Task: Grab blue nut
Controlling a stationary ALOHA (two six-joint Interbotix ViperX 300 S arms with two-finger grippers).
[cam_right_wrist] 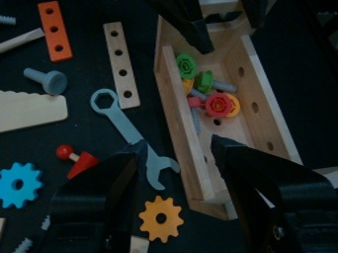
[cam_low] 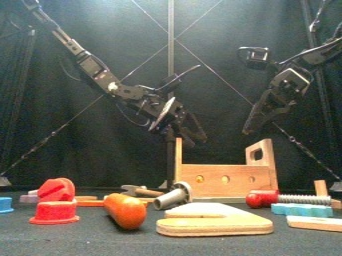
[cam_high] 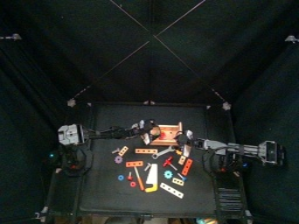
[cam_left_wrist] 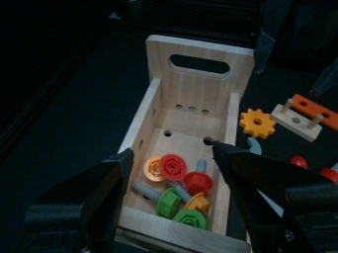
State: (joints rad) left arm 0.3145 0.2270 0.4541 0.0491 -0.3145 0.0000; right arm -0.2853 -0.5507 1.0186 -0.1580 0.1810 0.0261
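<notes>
Slab (cam_low: 214, 220): pale wood, flat at the table's front edge.
Screwdriver (cam_low: 126, 210): orange handle, lying just behind the slab, left of middle.
Red parts (cam_low: 54, 201): two chunky pieces at front left.
Blue nut (cam_right_wrist: 20, 185): flat, bright blue, cog-toothed rim, round hole in the middle; lying loose on the black table, outside the box and well apart from it, toward the table's front; touched by neither gripper.
Orange cog (cam_right_wrist: 161, 217): same toothed shape, flat on the table between the blue nut and the box.
Wrench (cam_right_wrist: 126, 125): light blue, open jaw at one end and ring at the other, flat on the table beside the box.
Strips (cam_right_wrist: 121, 64): one pale wood, one orange, both holed, lying further on, alongside the box.
Box (cam_low: 221, 178): open-topped wooden toolbox mid-table, long and narrow, holes along its side, raised end panel with a slot handle.
Box contents: small plastic parts heaped at one end: red (cam_left_wrist: 199, 183), green (cam_left_wrist: 169, 206), yellow and pink; no blue among those showing.
Left gripper (cam_left_wrist: 172, 150): jaws spread to their widest, nothing between them, hanging over the box's open inside above the heap.
Right gripper (cam_right_wrist: 176, 146): jaws parted, nothing held, raised above the table at the box's near wall.
</notes>
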